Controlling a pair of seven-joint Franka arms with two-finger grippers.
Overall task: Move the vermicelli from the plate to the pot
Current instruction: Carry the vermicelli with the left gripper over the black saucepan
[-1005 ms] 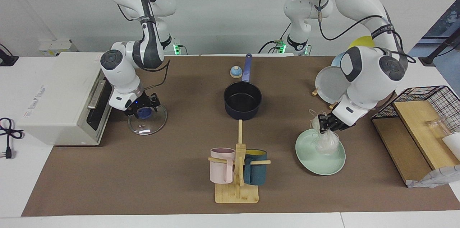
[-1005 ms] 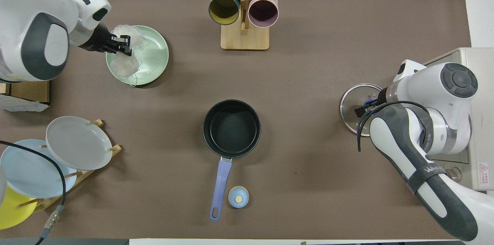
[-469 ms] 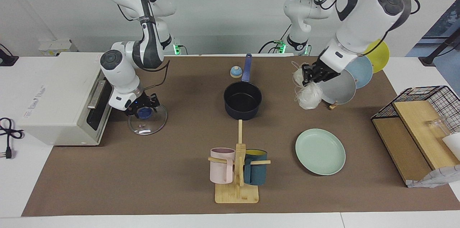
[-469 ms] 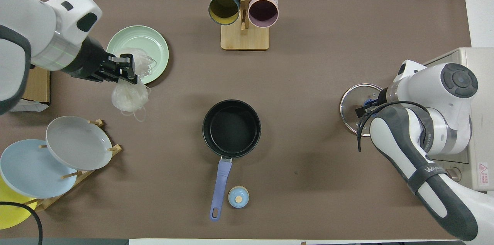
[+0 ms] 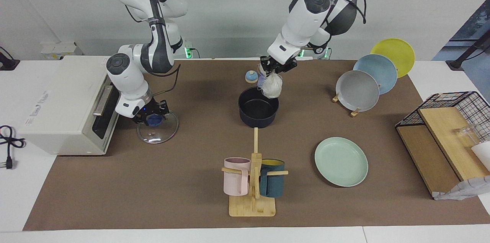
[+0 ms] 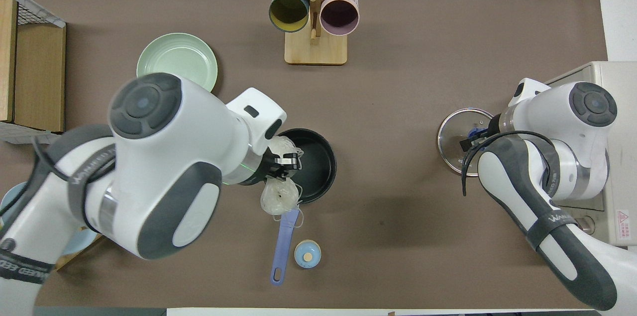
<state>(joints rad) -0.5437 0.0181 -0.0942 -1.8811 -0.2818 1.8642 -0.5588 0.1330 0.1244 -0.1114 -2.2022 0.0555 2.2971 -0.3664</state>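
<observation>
My left gripper (image 5: pixel 272 69) (image 6: pixel 287 161) is shut on the vermicelli (image 5: pixel 272 87) (image 6: pixel 280 199), two white noodle nests that hang from it in the air. They hang over the handle-side rim of the dark navy pot (image 5: pixel 257 120) (image 6: pixel 316 157), whose black inside is bare. The mint-green plate (image 5: pixel 340 162) (image 6: pixel 176 57) lies bare toward the left arm's end, farther from the robots than the pot. My right gripper (image 5: pixel 153 118) (image 6: pixel 470 139) waits low at the blue knob of the glass lid (image 5: pixel 162 132) (image 6: pixel 453 129).
A mug rack (image 5: pixel 252 181) (image 6: pixel 314 12) stands farther from the robots than the pot. A small blue knob (image 5: pixel 251 77) (image 6: pixel 307 254) lies beside the pot's handle. A plate rack (image 5: pixel 358 90), a wire basket (image 5: pixel 451 120) and a toaster oven (image 5: pixel 65 101) stand at the table's ends.
My left gripper lifted the vermicelli off the plate and carried it across to above the pot's handle-side rim. The plate now lies bare. The right arm has not moved.
</observation>
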